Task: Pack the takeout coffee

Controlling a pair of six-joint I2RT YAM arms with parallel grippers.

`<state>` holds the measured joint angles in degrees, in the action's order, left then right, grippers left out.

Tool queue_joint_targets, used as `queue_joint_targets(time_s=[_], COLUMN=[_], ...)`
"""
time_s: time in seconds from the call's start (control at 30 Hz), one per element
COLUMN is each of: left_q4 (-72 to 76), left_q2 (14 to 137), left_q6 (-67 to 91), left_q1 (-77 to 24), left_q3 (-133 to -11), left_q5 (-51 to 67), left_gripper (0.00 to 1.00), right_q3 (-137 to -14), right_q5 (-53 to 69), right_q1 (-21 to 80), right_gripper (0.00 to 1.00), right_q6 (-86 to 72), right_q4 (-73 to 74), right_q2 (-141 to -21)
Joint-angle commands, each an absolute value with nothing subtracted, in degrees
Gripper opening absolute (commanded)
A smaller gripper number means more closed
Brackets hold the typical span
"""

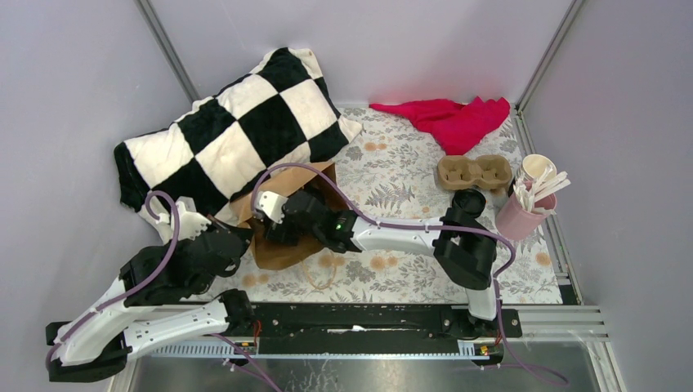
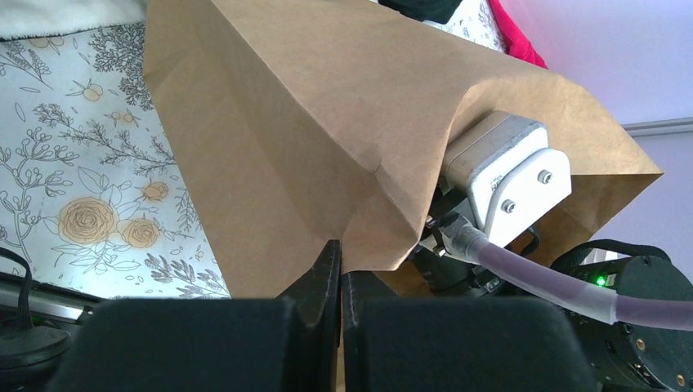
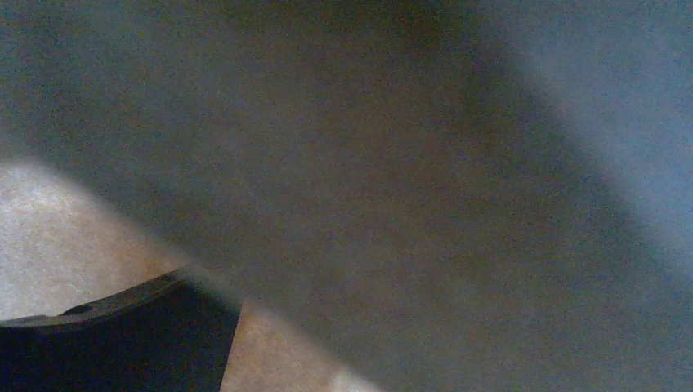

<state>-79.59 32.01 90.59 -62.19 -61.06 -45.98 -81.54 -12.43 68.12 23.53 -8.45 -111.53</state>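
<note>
A brown paper bag (image 1: 282, 249) stands near the middle of the table. My left gripper (image 2: 340, 269) is shut on a fold of the bag's (image 2: 310, 122) rim, seen from above at the bag's left edge (image 1: 245, 238). My right gripper (image 1: 286, 219) reaches into the bag's mouth, and its white wrist housing (image 2: 507, 175) shows under the paper. The right wrist view shows only blurred brown paper and a black curved thing (image 3: 114, 343) at lower left. That black thing is one of my fingers, and nothing lies between where the jaws stand. One black lidded takeout coffee (image 1: 467, 202) stands on the table by the right arm's elbow.
A black-and-white checked pillow (image 1: 237, 131) leans behind the bag. A red cloth (image 1: 453, 118) lies at the back right. A cardboard cup carrier (image 1: 474, 173), a white paper cup (image 1: 538, 167) and a pink cup of wooden stirrers (image 1: 519, 214) stand along the right side.
</note>
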Motion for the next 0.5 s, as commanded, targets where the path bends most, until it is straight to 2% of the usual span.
queue_joint_targets(time_s=[0.0, 0.47], left_q4=[-77.2, -73.2], left_q2=[31.9, 31.6], left_q6=[88.6, 89.3], left_q1=[-62.5, -62.4], left_q3=[-63.7, -66.3], left_q5=[-44.5, -41.6], left_gripper=[0.00, 0.00], right_q3=[-81.1, -84.4], right_q5=[-14.8, -13.4], right_q1=[66.6, 66.1], right_gripper=[0.97, 1.00], right_q6=[22.7, 23.4], right_q4=[-6.0, 0.6], right_q2=[-109.2, -107.3])
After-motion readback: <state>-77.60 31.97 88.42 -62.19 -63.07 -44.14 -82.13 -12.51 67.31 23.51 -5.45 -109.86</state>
